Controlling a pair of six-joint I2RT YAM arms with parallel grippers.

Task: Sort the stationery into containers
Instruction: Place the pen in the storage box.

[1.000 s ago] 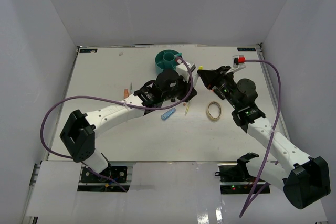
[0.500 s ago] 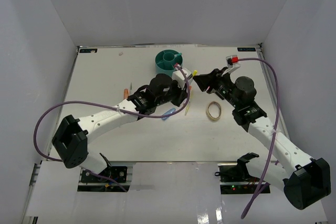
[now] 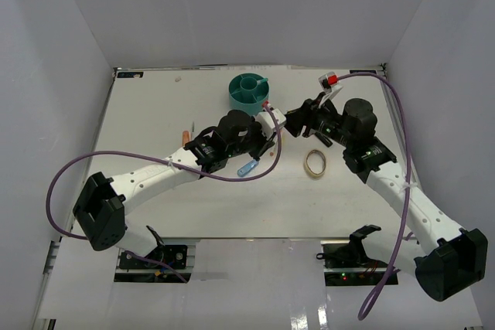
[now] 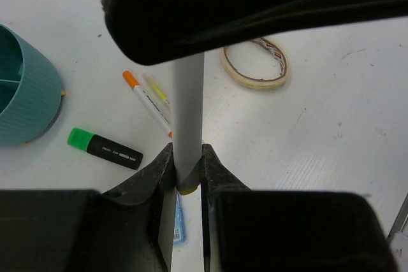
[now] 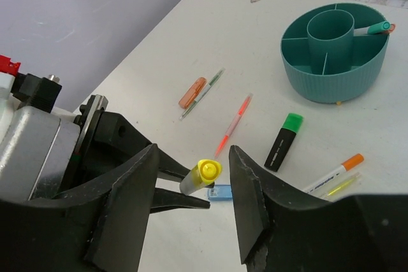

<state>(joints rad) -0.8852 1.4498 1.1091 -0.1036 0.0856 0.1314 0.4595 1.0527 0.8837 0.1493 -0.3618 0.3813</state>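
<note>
A grey pen [image 4: 189, 106] with a yellow cap [image 5: 208, 171] is held off the table, and my left gripper [image 4: 187, 173] is shut on its lower end. My right gripper [image 5: 193, 152] stands open around the capped end, with a gap on both sides. In the top view the two grippers, left [image 3: 269, 116] and right [image 3: 292, 120], meet just in front of the teal organizer [image 3: 249, 90]. One teal-capped pen [image 5: 373, 28] lies in the organizer [image 5: 335, 62]. On the table lie a green-capped highlighter [image 5: 284, 141], an orange-capped pen [image 5: 335, 173], a red pen [image 5: 234, 124], a salmon eraser [image 5: 192, 92] and a blue clip [image 5: 220, 192].
A beige tape ring [image 3: 314, 163] lies to the right, under my right arm. A thin yellow pen [image 4: 158, 90] lies beside the orange-capped one. A green pencil [image 5: 205, 90] rests against the eraser. White walls close in the table on three sides.
My right gripper has opened and let go of the yellow-capped pen. The left gripper has stayed shut on it. Both grippers have shifted slightly left.
</note>
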